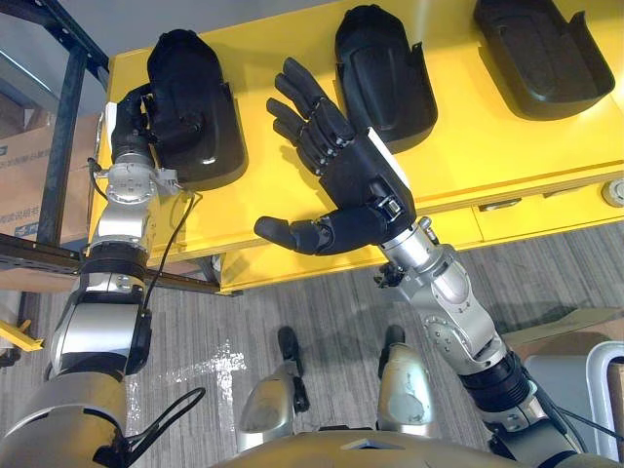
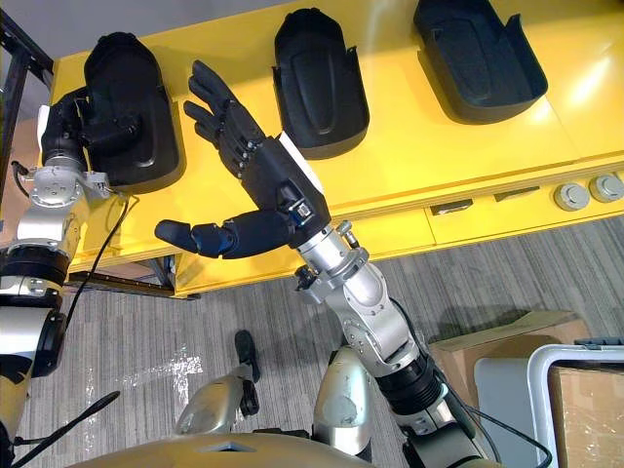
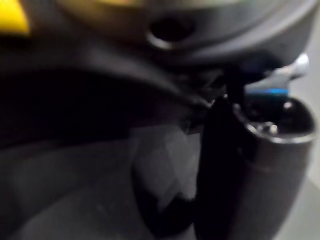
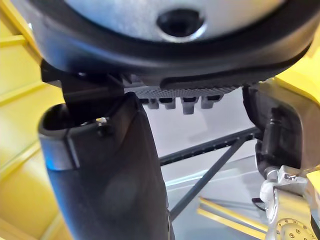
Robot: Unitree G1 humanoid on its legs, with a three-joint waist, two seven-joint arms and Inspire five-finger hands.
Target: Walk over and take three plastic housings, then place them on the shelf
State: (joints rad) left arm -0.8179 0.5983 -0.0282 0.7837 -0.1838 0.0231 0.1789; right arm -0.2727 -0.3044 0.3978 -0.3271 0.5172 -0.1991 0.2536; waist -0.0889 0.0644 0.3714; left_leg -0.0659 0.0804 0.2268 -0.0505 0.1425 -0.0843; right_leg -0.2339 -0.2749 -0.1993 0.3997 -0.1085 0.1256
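On yellow table (image 1: 468, 161), left hand (image 1: 144, 119) open at housing (image 1: 193, 68), right hand (image 1: 353, 175) spread

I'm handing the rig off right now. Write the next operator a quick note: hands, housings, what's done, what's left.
Left hand: fingers open at the left side of the left housing, which lies on the yellow table.
Right hand: open, fingers spread, holding nothing, above the table between the left housing and the middle housing.
Right housing: untouched, further along the table.
Done: robot is at the table, left hand at the left housing.
Left: lift all three and shelve them.
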